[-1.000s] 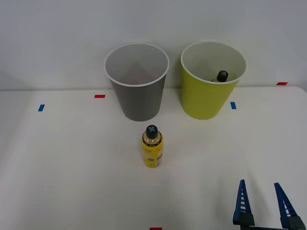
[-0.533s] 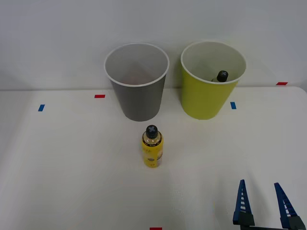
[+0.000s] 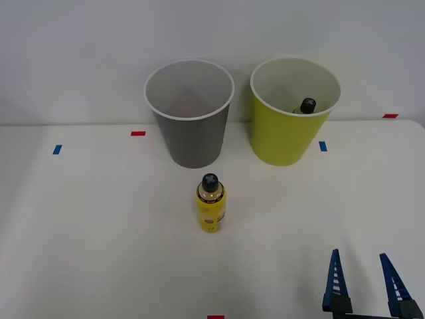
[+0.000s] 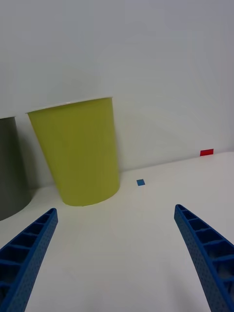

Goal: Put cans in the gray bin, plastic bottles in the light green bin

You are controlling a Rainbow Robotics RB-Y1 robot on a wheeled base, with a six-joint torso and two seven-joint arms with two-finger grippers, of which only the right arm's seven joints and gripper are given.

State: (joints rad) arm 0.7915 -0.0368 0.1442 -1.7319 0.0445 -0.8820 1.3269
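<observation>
**One bottle left on the table, right gripper waiting open**

A small yellow plastic bottle with a black screw cap (image 3: 211,206) stands upright near the middle of the white table (image 3: 99,252), just in front of the tall tapered gray bin with the white rim (image 3: 190,116). That bin stands at the table's far edge, against the wall, and next to it, toward the far right corner, stands the same-shaped yellow-green bin with a whitish rim (image 3: 292,113). The two bins are near each other but apart, mouths up, so that things can be dropped in from above. Inside the yellow-green bin a black screw cap (image 3: 307,105) leans against the near wall; it appears to belong to a bottle already sorted there. The gray bin's pale inside shows no clear can.

The right gripper (image 3: 364,279) sits at the table's near edge, toward the near right corner, well apart from the yellow bottle. Its blue ribbed fingers (image 3: 334,279) are spread wide with nothing between them. In the wrist view the gripper (image 4: 117,253) faces the yellow-green bin (image 4: 80,151), with the gray bin's side (image 4: 9,170) at the frame edge.

Small red and blue tape marks dot the table, probably as placement guides. The step in hand looks like reaching for the standing bottle; being upright and clear of the bins, it should be easy to take by the body.
</observation>
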